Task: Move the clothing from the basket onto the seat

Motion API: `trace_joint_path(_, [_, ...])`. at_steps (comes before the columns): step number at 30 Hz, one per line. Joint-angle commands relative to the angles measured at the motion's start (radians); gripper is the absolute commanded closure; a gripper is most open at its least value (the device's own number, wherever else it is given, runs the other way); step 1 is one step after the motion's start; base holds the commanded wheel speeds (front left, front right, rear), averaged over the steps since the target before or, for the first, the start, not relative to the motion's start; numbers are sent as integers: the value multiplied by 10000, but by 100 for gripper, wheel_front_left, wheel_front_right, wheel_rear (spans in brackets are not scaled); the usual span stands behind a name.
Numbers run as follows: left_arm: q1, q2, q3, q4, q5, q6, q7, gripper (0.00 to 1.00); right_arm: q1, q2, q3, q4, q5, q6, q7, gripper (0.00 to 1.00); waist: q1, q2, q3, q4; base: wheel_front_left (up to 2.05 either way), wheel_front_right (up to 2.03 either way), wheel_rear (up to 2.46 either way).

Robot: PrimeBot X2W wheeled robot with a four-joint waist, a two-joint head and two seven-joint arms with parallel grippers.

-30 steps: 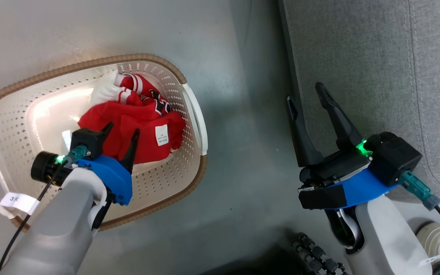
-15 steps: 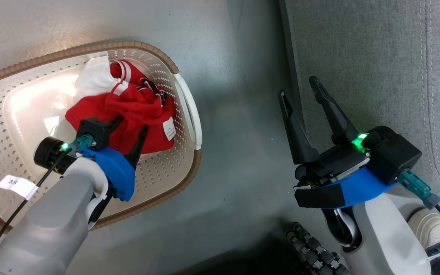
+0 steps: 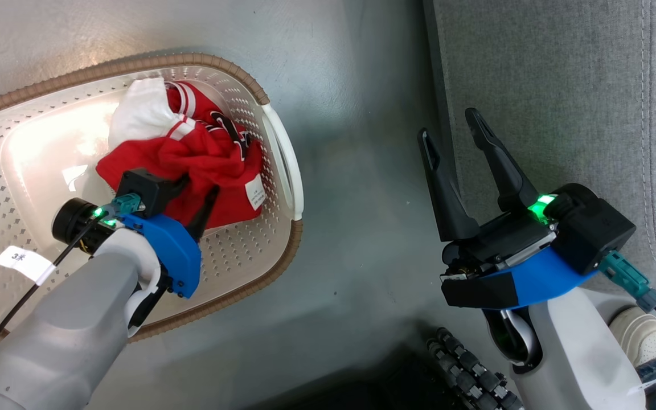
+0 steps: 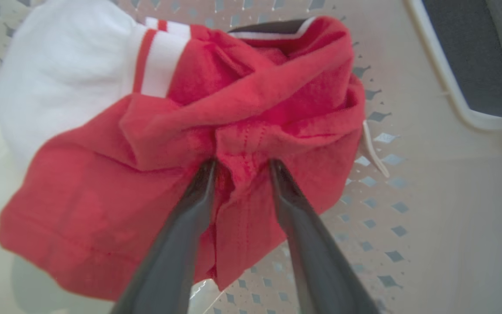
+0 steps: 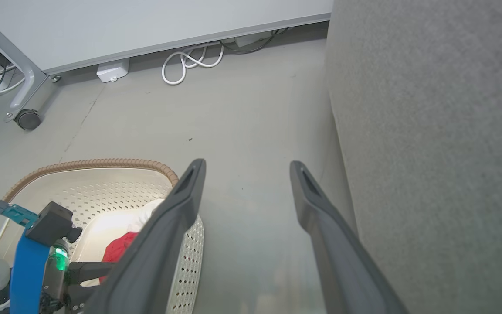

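Where the grey floor [image 3: 356,142] ends on the robot's right stands the seat [image 3: 561,80]: light-grey upholstered cushion, stitched seams, rounded edge.

Basket [image 3: 237,256]: cream perforated plastic, brown woven-look rim, pale side handle. It stands on the floor to the robot's left, apart from the seat.

Clothing [image 3: 214,156]: red garments with white trim and stripes, bunched in a heap at the basket's right end, close to the wall by the handle.

Right gripper [image 3: 447,123]: two dark fingers spread wide, holding nothing, over the floor at the seat's edge.

Left gripper [image 3: 198,187]: inside the basket, fingertips still apart, closing on either side of a raised fold of the red clothing; the cloth gathers around that fold.

Cables [image 5: 190,56]: white loops by the far wall.

Shoe [image 3: 630,336]: pale, on the floor beside the right arm.

Tag [image 3: 254,192]: small, white, on the heap's right edge.
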Motion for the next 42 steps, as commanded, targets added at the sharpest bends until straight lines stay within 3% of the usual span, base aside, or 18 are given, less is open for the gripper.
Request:
trace_joint_path(1, [-220, -49, -117, 64, -109, -19, -61, 62, -62, 12, -39, -63, -86, 5, -56, 0, 0, 0, 1, 8, 0, 0, 0])
trace_joint_path(3, [-298, -91, -297, 125, -214, -19, -98, 100, -43, 12, -60, -69, -93, 5, -56, 0, 0, 0, -7, 23, 0, 0, 0])
trace_joint_path(18, [-489, -169, -895, 214, -1097, -19, -503, 100, -46, 12, -91, 77, -191, 5, -57, 0, 0, 0, -422, 303, 0, 0, 0])
trace_joint_path(28, [-215, -391, -952, 45, -1329, -19, -697, 100, -99, 10, -152, 298, -413, 5, -57, 0, 0, 0, -1338, 767, 0, 0, 0])
trace_joint_path(33, [86, -453, -239, -516, -1003, -19, -704, 100, -68, 9, -239, 475, -556, 5, -56, 0, 0, 0, -2113, 1094, 0, 0, 0])
trace_joint_path(42, [1636, -683, 1904, -2098, 333, -19, -707, 100, 329, 6, -479, 814, -778, 5, 98, 0, 0, 0, -3921, 1671, 0, 0, 0])
